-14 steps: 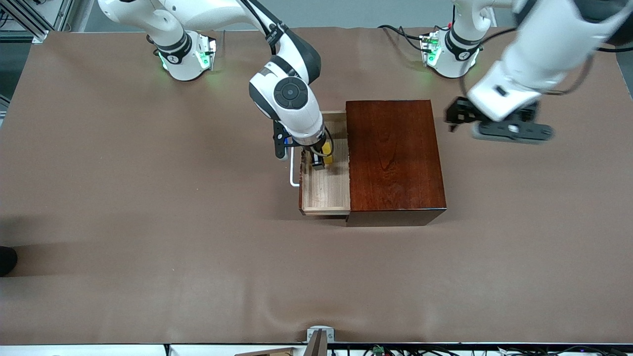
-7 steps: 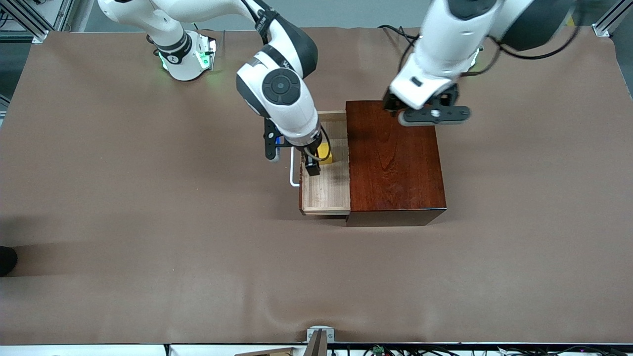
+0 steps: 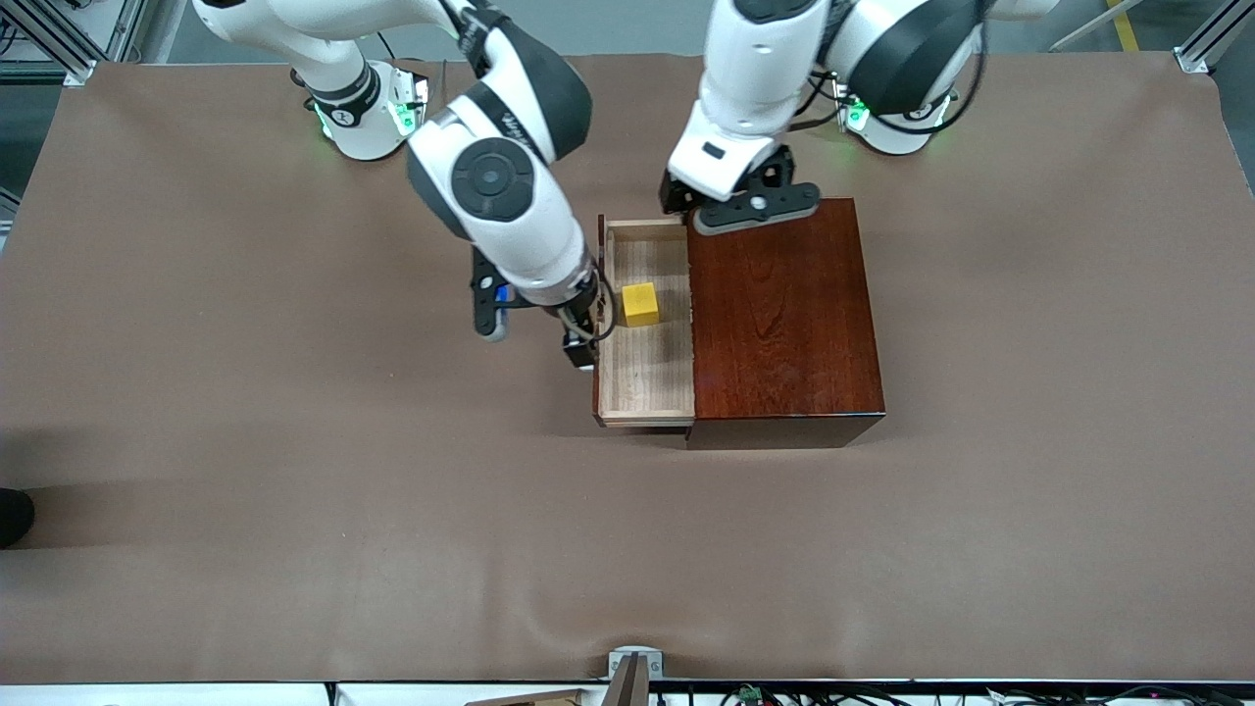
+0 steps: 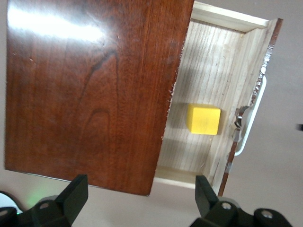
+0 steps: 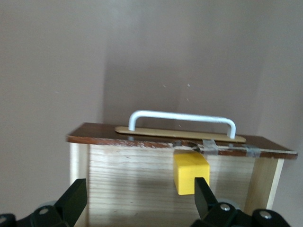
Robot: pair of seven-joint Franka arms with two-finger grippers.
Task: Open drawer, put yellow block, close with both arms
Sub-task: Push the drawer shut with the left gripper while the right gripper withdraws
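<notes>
Your block (image 3: pixel 640 304) sits loose on the floor of the open drawer (image 3: pixel 646 378), roughly midway along it, with nothing touching it. The drawer stands pulled out of the box (image 3: pixel 784 314) toward the right arm's end of the table (image 3: pixel 245 412), its front and white handle (image 5: pixel 182 117) facing that way.

The right hand (image 3: pixel 580 345) hangs over the drawer's front edge by the handle, fingers spread wide and empty — the right wrist view shows both fingertips (image 5: pixel 71 201) well apart with the block between and below them. The left hand (image 3: pixel 750 208) is over the box's top, at the corner toward the bases next to the drawer opening; its fingers are also wide, holding nothing.

What remains looks like the close. The drawer is stiff wood and should slide rather than flex, so you need no grip: press flat on the dark front beside the handle, or hook the bar. The box is glossy and probably light enough to skid on the cloth, so brace it with the left hand on the top or the end away from the drawer while the right pushes. The block is small, hard and likely light — push slowly or it may slide about.
</notes>
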